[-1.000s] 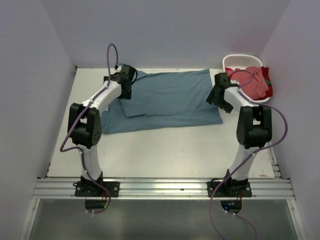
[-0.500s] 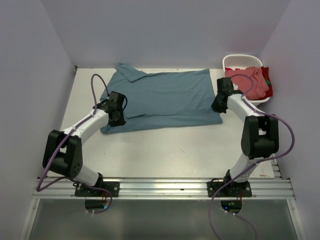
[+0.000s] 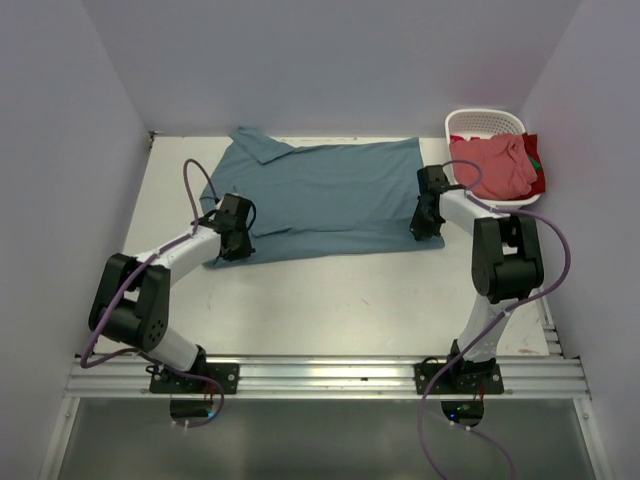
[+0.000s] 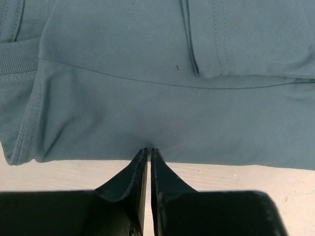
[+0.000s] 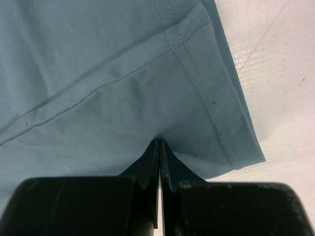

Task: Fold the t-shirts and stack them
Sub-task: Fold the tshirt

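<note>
Gripping the near edge of the teal t-shirt (image 3: 330, 190) at two places appears to be the step in hand, ahead of a fold.

Top external view: the teal t-shirt lies spread on the table (image 3: 350, 300), its long axis running left to right. The left gripper (image 3: 231, 242) sits on its near-left edge and the right gripper (image 3: 423, 228) on its near-right corner. The pink t-shirt (image 3: 495, 168) lies bunched in the basket (image 3: 482, 122) at the far right, well apart from the work.

Left wrist view: the fingertips (image 4: 141, 158) stand almost together, with only a thin slit between them, pinched on the near edge of the cloth. The cloth puckers at the tips. A crease line crosses the cloth further in, so more than one layer may lie here. Check that the pinch takes every layer before lifting.

Right wrist view: the jaws are together, clamped on the cloth just inside the stitched hem, near the corner. The bite looks shallow and could slip under load.

Procedure:
1. Raise both grippers at the same pace and to the same height.
2. Keep the edge between them lightly taut, without stretching it.
3. Carry the near edge over towards the far edge and align the two edges.
4. Release only once the cloth rests flat.
</note>
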`<state>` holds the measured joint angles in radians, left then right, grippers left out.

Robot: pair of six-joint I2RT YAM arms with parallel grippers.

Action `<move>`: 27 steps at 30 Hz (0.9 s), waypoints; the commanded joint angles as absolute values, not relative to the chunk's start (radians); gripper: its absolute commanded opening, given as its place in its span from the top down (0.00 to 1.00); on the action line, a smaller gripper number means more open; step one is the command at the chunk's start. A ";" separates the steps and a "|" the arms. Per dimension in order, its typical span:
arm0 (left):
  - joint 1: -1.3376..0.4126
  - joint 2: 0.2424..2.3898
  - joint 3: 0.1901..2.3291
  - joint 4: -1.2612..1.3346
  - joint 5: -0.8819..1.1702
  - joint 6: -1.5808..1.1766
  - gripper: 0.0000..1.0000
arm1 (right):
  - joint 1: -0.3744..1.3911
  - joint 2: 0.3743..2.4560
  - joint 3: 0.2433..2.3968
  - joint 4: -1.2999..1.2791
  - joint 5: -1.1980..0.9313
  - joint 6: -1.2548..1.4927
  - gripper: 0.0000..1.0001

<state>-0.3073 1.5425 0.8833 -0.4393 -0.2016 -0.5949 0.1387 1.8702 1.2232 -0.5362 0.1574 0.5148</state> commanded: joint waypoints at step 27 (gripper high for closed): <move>-0.288 1.761 0.874 -0.306 -0.264 -0.581 1.00 | 0.173 1.982 1.212 -0.681 0.186 0.489 1.00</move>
<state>-0.3000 1.6863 0.8875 -0.2070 -0.3244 -0.5648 0.1623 1.8980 1.2457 -0.5591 0.1917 0.4816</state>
